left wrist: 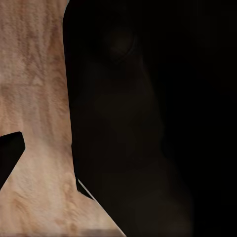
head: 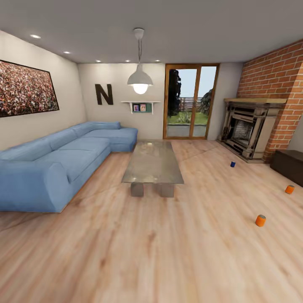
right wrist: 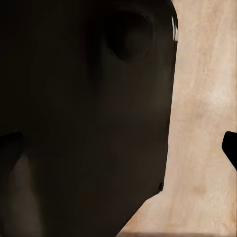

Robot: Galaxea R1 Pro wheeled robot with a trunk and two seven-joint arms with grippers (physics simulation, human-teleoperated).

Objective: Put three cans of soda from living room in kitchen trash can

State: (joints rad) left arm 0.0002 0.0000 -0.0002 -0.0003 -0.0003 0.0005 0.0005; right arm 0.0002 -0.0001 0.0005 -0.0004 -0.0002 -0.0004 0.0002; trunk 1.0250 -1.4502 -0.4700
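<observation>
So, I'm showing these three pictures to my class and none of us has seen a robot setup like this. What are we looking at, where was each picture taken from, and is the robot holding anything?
These are computer-simulated pictures from a wheeled robot with two arms. The big picture comes from a camera on its head and looks across a living room: a blue sofa, a glass-top coffee table, a brick fireplace and a wooden floor. On that floor stand three soda cans: a dark blue can near the fireplace and two orange ones, the farther orange can and the nearer orange can. The other two pictures come from cameras near each gripper. They show dark robot parts close up, with floor beyond, so I cannot tell whether the grippers are open, and nothing held is visible.
</observation>
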